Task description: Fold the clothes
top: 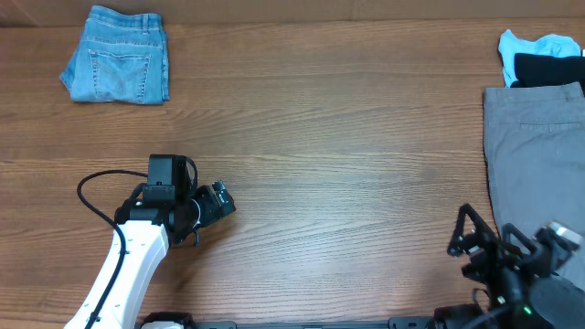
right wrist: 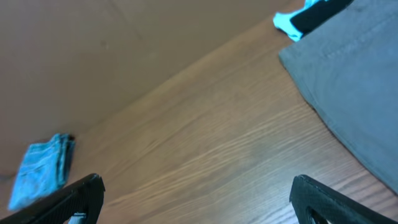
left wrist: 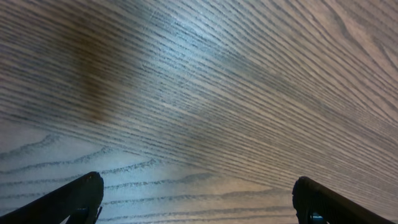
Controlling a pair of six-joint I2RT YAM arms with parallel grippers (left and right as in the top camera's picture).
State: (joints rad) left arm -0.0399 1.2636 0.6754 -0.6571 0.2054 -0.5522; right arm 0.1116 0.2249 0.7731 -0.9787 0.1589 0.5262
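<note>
The light blue denim jeans (top: 117, 55) lie folded into a small rectangle at the far left corner of the table, a back pocket facing up. They also show small at the lower left of the right wrist view (right wrist: 42, 169). My left gripper (top: 218, 203) is open and empty over bare wood at the front left, well short of the jeans; its fingers (left wrist: 198, 198) frame only table. My right gripper (top: 468, 236) is open and empty at the front right; in the right wrist view its fingers (right wrist: 198, 198) span bare wood.
A grey garment (top: 539, 155) lies spread along the right edge, also in the right wrist view (right wrist: 354, 74). Behind it sit a black item (top: 547, 69) and a light blue cloth (top: 530, 44). The wooden table (top: 338, 164) fills the middle.
</note>
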